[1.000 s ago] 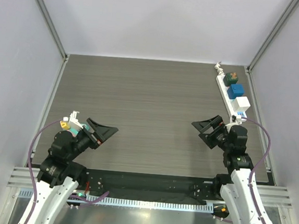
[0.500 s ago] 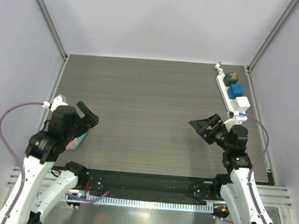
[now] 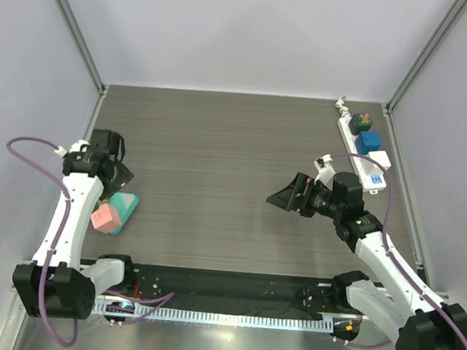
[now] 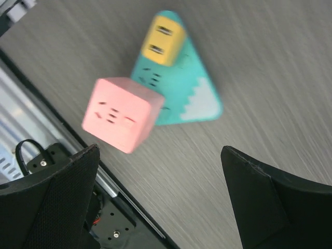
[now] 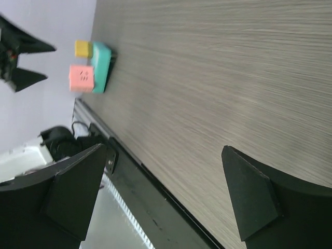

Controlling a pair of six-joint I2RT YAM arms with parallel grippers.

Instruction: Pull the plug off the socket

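Observation:
The socket, a long white power strip (image 3: 354, 134), lies at the back right, seen only in the top view. A dark green plug (image 3: 362, 121), a blue plug (image 3: 368, 142) and a white plug (image 3: 379, 161) sit in it. Its blue label (image 3: 375, 181) is at the near end and its knotted cord (image 3: 341, 108) at the far end. My right gripper (image 3: 287, 198) is open and empty over the table's middle right, pointing left, away from the strip. My left gripper (image 3: 119, 175) is open and empty at the far left.
A teal triangular block (image 3: 124, 206) with a pink cube (image 3: 103, 218) lies just near my left gripper. The left wrist view shows the block (image 4: 181, 88), the pink cube (image 4: 122, 114) and a yellow plug (image 4: 163, 39). The black front rail (image 3: 224, 285) runs along the near edge.
My left arm has swung out to the left and further back, uncovering the teal block. My right gripper has moved left, away from the power strip.

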